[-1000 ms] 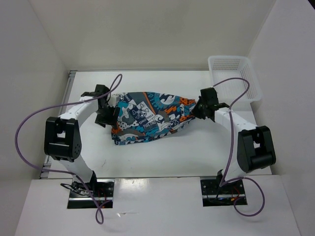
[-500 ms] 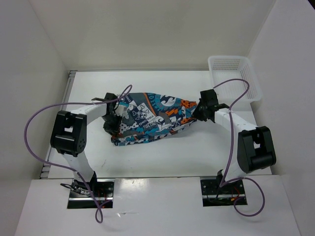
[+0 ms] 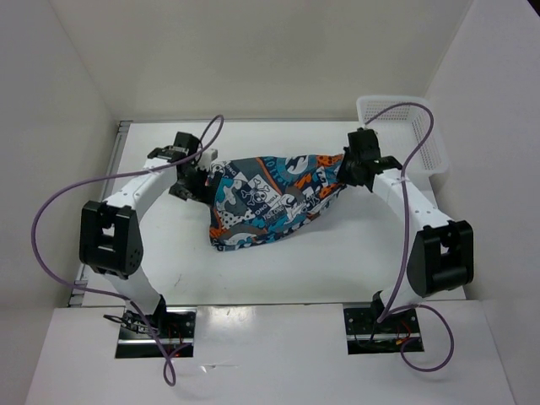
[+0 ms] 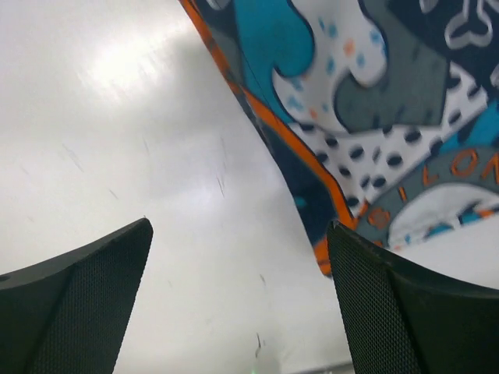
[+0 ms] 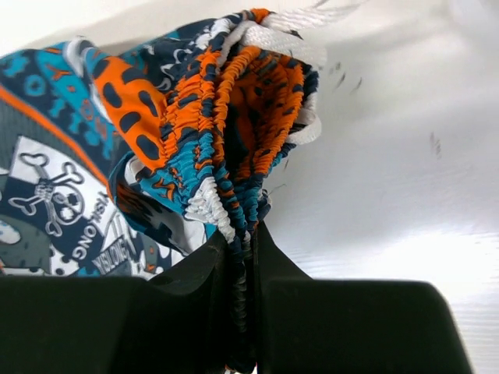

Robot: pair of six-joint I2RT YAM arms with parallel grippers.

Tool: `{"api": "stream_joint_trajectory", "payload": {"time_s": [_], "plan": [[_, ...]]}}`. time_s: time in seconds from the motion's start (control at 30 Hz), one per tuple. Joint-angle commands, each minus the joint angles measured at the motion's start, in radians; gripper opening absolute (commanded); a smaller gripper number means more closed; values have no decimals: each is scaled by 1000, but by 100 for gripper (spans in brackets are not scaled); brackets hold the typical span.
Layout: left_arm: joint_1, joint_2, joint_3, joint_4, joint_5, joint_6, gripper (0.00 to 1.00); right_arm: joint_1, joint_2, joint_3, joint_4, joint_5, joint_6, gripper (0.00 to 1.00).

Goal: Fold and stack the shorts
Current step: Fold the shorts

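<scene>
The shorts (image 3: 261, 202) with the teal, orange and grey cartoon print lie across the middle of the table, with only their right end lifted. My right gripper (image 3: 348, 171) is shut on the gathered elastic waistband (image 5: 234, 140) at the shorts' right end; in the right wrist view the right gripper (image 5: 245, 257) pinches the fabric tightly. My left gripper (image 3: 196, 179) is at the shorts' left edge. In the left wrist view the left gripper (image 4: 238, 304) stands open with only table between the fingers, and the shorts (image 4: 374, 101) lie up and to the right of it.
A white mesh basket (image 3: 396, 108) stands at the far right corner, just behind my right arm. White walls close in the table (image 3: 295, 270) on the left, right and far sides. Purple cables loop over both arms.
My right gripper has lifted the waistband up and toward the far side. My left gripper has moved from over the shorts to their far left edge. The shorts now have only their right end held up.
</scene>
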Motion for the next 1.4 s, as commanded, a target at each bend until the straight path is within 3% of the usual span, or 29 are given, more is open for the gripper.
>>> {"api": "stream_joint_trajectory", "payload": {"time_s": [0.0,0.2,0.37,0.67,0.73,0.77,0.83,0.87,0.97,1.0,1.03,1.1,1.17,1.3,1.37], "plan": [[-4,151,84,39,-43,4,99,-8,-6,125,-102,49,-122,0],[-13,363,215,60,-8,4,96,27,30,338,-212,102,-243,0],[-53,450,304,60,57,4,79,280,147,519,-260,189,-323,0],[-85,490,327,70,68,4,71,611,547,749,-361,230,-355,0],[-62,490,327,79,48,4,71,645,584,800,-361,240,-346,7],[-50,490,327,79,39,4,71,670,599,812,-351,228,-346,18],[-5,490,327,79,20,4,75,683,630,832,-323,209,-326,25],[7,490,327,79,-10,4,78,693,630,843,-305,198,-326,41],[41,472,327,79,-43,4,79,693,639,866,-277,157,-294,54],[53,472,327,88,-43,4,82,693,621,878,-247,114,-282,67],[64,461,327,88,-57,4,84,693,607,878,-227,87,-282,72],[73,461,350,88,-95,4,85,693,569,878,-150,-13,-282,79],[82,426,373,77,-130,4,85,693,485,845,-92,-64,-273,79],[58,244,410,54,-115,4,85,658,249,528,88,-15,-181,77],[-11,184,419,16,-91,4,89,612,109,389,149,13,-95,77]]}}
